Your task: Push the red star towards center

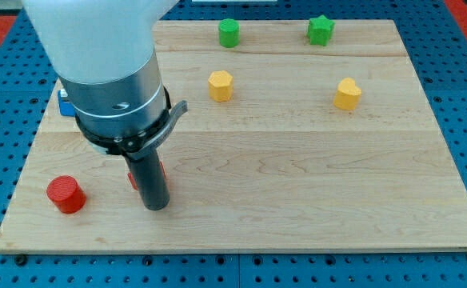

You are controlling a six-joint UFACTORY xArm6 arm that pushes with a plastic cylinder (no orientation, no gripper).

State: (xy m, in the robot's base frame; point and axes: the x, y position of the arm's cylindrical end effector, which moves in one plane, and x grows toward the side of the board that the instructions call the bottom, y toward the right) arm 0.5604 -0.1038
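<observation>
The red star (160, 170) is almost wholly hidden behind my rod at the board's lower left; only thin red slivers show on both sides of the rod. My tip (156, 206) rests on the board just below the star, touching or nearly touching it. A red cylinder (65, 194) stands to the left of the tip, apart from it.
A yellow hexagon block (221, 85) and a yellow heart block (347, 94) sit in the upper middle and right. A green cylinder (229, 33) and a green star (321, 30) lie near the top edge. A blue block (62, 103) peeks out behind the arm at left.
</observation>
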